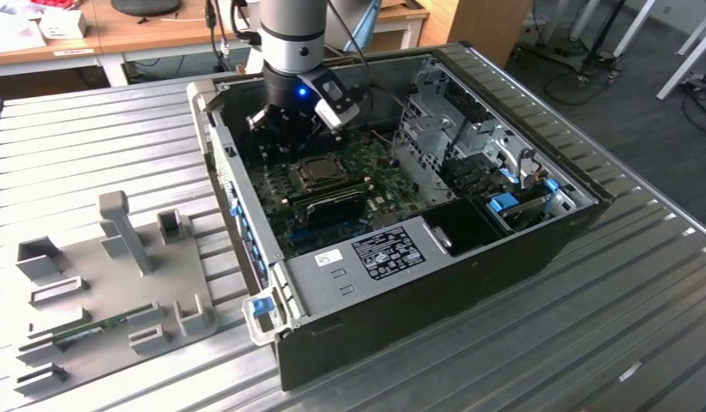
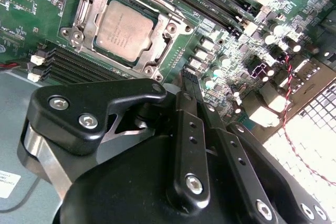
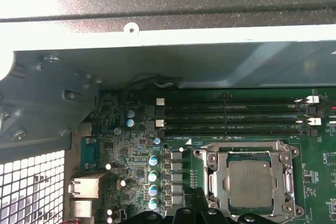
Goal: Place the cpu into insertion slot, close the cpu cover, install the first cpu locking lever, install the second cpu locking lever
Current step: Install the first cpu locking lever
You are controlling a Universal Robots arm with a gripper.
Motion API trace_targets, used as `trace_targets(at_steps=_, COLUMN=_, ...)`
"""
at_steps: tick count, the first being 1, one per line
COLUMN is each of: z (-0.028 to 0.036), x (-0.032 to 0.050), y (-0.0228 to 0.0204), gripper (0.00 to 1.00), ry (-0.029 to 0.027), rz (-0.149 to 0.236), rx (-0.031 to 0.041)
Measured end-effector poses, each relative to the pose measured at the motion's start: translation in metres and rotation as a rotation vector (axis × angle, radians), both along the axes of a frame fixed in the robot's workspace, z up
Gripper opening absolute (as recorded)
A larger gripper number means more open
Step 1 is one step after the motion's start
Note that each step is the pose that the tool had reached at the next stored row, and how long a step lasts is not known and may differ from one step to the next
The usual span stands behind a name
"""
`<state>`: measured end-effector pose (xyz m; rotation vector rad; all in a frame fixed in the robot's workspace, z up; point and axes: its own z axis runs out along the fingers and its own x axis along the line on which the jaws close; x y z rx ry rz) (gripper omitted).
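CPU (image 2: 125,29): small flat square chip, dull grey-brown metal top. Seated in the insertion slot (image 3: 249,156), the square dark socket on the green motherboard (image 1: 376,167).

CPU cover (image 3: 216,179): thin silver metal frame, lying flat around the chip, whose top shows through the window in both wrist views.

Long black memory slots (image 3: 231,116) run alongside the socket, just beside it. In the exterior view they sit at about 6 o'clock from it.

Black gripper (image 1: 286,129) hangs from the grey arm inside the case, near the socket and apart from it, at about 11 o'clock from the chip in the exterior view. Nothing visibly held. Whether the jaws are spread or pressed together cannot be told.

Board lies in an open black tower computer case (image 1: 444,292), set on its side. Silver drive cage (image 1: 438,129) at about 2 o'clock from the socket.

Case rests on a ribbed metal counter (image 1: 582,343). At 9 o'clock from the case, a grey fixture tray (image 1: 123,283) with upright posts carries a green memory stick (image 1: 95,329).
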<state>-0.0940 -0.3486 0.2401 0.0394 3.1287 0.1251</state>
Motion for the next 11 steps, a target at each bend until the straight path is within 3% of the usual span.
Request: trace_targets(at_steps=11, z=0.0036, x=-0.0008, y=0.0, gripper=0.1, ry=-0.0012, rz=0.0, rx=-0.0001)
